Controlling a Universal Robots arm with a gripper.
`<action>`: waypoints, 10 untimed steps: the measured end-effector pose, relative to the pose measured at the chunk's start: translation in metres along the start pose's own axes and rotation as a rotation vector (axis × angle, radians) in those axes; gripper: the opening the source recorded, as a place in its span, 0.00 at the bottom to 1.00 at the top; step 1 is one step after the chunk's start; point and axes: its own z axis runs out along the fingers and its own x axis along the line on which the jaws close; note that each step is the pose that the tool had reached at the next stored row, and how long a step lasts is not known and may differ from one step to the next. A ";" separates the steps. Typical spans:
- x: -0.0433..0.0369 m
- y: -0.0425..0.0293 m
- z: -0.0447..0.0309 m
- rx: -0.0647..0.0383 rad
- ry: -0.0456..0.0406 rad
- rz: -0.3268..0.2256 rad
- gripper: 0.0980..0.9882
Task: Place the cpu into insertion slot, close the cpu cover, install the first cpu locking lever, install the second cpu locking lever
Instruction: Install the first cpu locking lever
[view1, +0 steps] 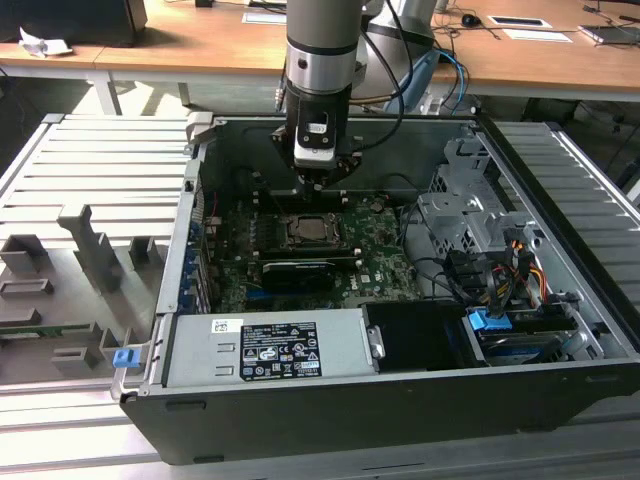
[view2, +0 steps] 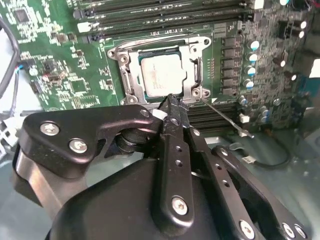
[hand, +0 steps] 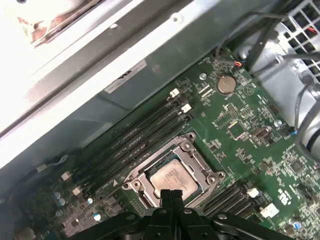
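At the exterior view's left, grey fixture blocks (view1: 85, 245) stand on the slatted surface (view1: 100, 150). Right of them lies the open computer case (view1: 192, 170). On its green board (view2: 65, 75), the cpu (view2: 162, 75) sits in the insertion slot (view1: 283, 232) with the cpu cover (view2: 131, 80) lying flat around it. The hand (view2: 170, 101) hangs just above the slot's far edge, fingertips together and nothing between them. One thin locking lever (view2: 225, 117) juts out from the slot's corner. Farther right are a drive cage (view1: 450, 215) and cables (view1: 520, 265).
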 end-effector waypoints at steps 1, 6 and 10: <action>0.0000 0.0000 0.0000 0.000 0.0006 -0.016 0.01; 0.0000 0.0000 0.0000 0.001 0.0036 -0.097 0.01; 0.0000 0.0000 0.0000 0.003 0.0066 -0.178 0.01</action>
